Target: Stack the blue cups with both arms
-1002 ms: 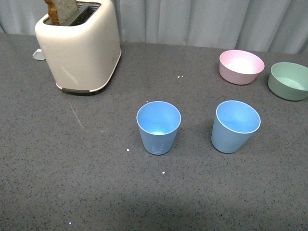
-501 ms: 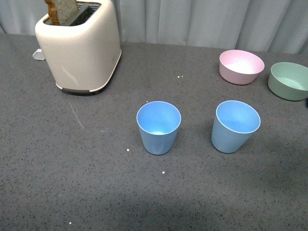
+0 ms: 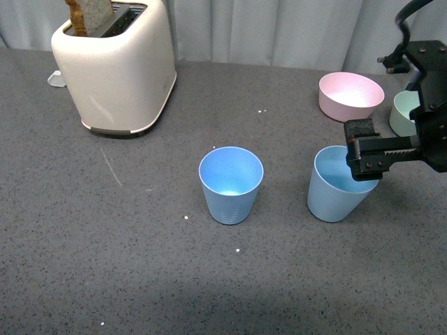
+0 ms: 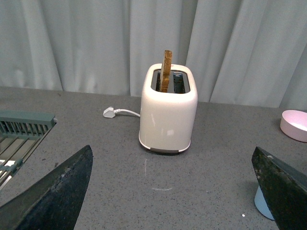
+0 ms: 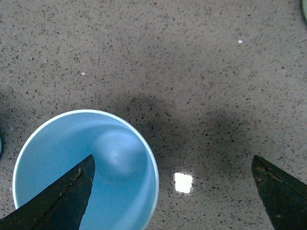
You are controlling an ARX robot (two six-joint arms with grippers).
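Logging stack progress: none yet. Both cups stand upright and apart on the bench (image 3: 140,265). The left cup (image 3: 231,183) is untouched. The right cup (image 3: 334,199) sits under my right gripper (image 3: 363,150), whose jaws are spread and hold nothing. My left gripper (image 4: 172,191) is wide open and empty, facing the toaster (image 4: 168,112). Remaining by my reckoning: grasp, lift, nest.

Green bowl (image 3: 401,114) mostly behind the right arm (image 3: 431,73)

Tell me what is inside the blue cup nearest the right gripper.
Nothing shows inside the right blue cup: its bare blue floor is visible in the wrist view. One of the fingers of the right gripper covers part of the inside wall.
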